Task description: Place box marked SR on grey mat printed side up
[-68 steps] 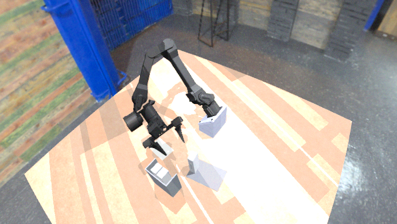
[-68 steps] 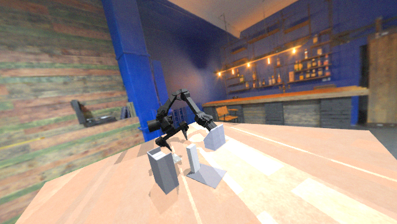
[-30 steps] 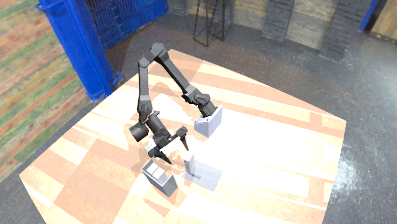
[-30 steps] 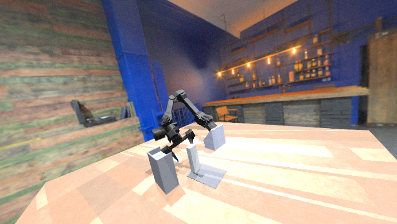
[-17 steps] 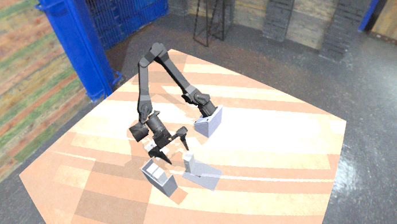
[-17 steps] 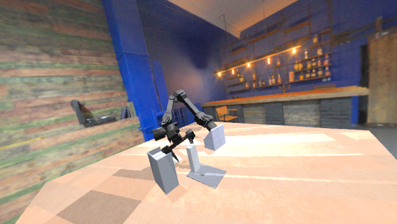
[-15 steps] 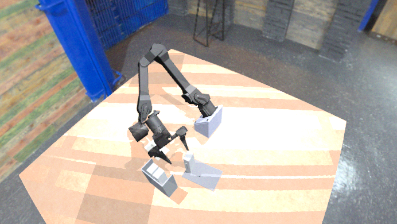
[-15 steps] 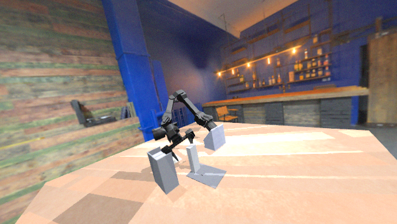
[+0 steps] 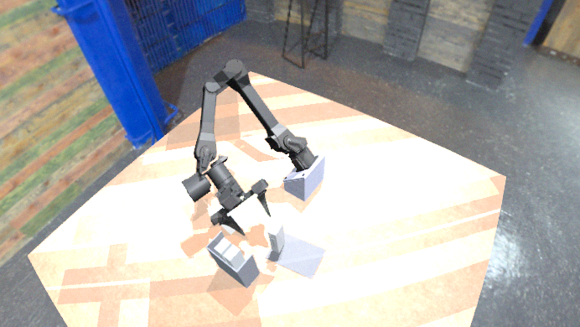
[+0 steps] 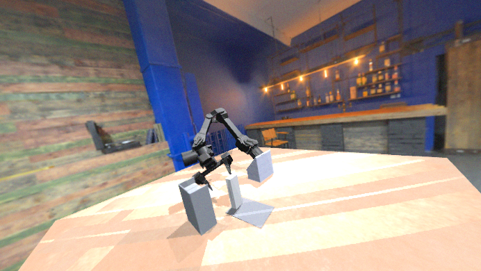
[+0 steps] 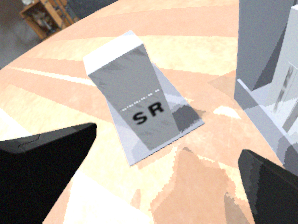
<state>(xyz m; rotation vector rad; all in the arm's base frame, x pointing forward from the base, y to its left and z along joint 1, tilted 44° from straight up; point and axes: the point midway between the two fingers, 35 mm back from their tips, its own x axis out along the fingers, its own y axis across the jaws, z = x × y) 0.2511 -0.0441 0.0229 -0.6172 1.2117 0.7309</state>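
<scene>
Gripper (image 9: 256, 225) (image 10: 220, 182) (image 11: 168, 143) wide open, empty — SR box (image 9: 276, 241) (image 10: 233, 192) (image 11: 131, 85) stands on grey mat (image 9: 302, 256) (image 10: 255, 212) (image 11: 131, 156) ahead, presumably awaiting tipping print-up.

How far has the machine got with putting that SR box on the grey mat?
Partway. The SR box is out of the bin and on the grey mat, but it stands upright, its print facing sideways. Nothing is in hand: the gripper is open. Left: lay the box down print up, then finish clear of it. Other boxes remain in the bin.
</scene>
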